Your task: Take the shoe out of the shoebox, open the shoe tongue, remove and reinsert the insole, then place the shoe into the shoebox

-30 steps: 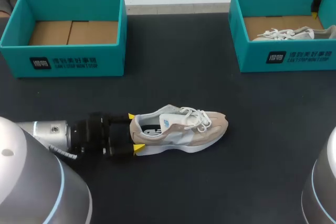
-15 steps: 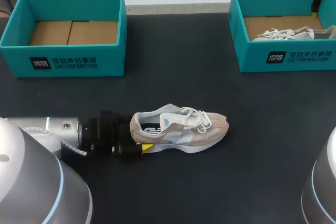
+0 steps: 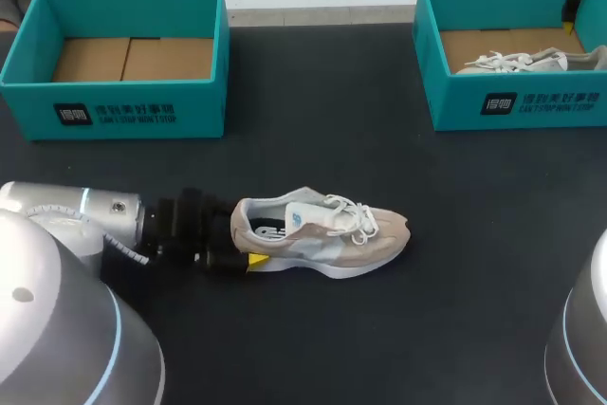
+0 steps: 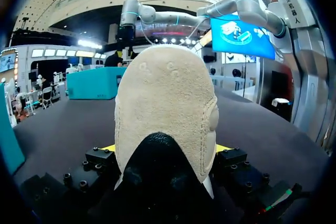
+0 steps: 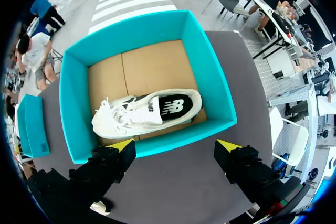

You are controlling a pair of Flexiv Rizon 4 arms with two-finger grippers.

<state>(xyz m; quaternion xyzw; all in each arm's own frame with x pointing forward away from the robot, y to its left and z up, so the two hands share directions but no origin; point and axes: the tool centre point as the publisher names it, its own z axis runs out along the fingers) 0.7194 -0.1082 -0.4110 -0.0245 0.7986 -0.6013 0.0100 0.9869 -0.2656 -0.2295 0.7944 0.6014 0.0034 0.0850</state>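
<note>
Head view first: where is the shoe (image 3: 322, 234)?
— Out on the table (image 3: 313, 348), on its sole, heel to the left and toe to the right, well apart from both boxes. The left box (image 3: 114, 111) holds nothing. The right box (image 3: 517, 101) holds a white shoe (image 3: 517, 62).
And the left gripper (image 3: 243, 234)?
— At the heel. Only its near yellow tip shows, tucked against the sole's edge.
Left wrist view: is it really gripping?
— I'd say so. The heel fills the space between the fingers, with a yellow tip pressed to each side, so they are clamped on it.
Is that a good place to hold?
— Probably the best one. The heel cup looks the stiffest part of the upper. The suede and mesh ahead of it should give under pressure. The whole thing is likely light, so it could skid or tip unless pinned there.
Right wrist view?
— The right gripper (image 5: 176, 145) hangs over the near wall of the right box, with its fingers wide apart and holding nothing.
Where should it take hold?
— At the tongue's free top edge, which is thin and soft. The loose laces could snag a tip. The insole is probably floppy, so pinch it at the heel end.
</note>
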